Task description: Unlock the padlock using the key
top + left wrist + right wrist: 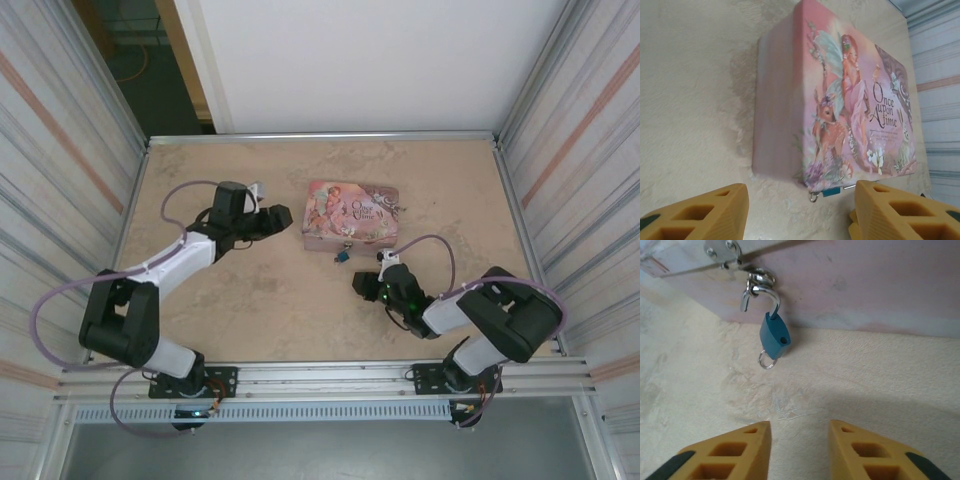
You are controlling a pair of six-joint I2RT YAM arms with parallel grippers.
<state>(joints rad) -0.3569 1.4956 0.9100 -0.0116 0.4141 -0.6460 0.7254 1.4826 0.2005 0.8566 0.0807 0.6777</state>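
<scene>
My right fingers [735, 452], at the frame's bottom, stand narrowly apart and empty, my left fingers [700, 212] wide and empty, while the padlock [774, 337] hangs upper left from the tin's [865, 285] hasp [722, 250].

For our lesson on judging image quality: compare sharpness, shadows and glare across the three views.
Top external view: even, soft light, padlock too small for detail; left wrist view: tin slightly soft, no glare; right wrist view: padlock crisp, shackle glinting, broad soft shadow on the table.
</scene>
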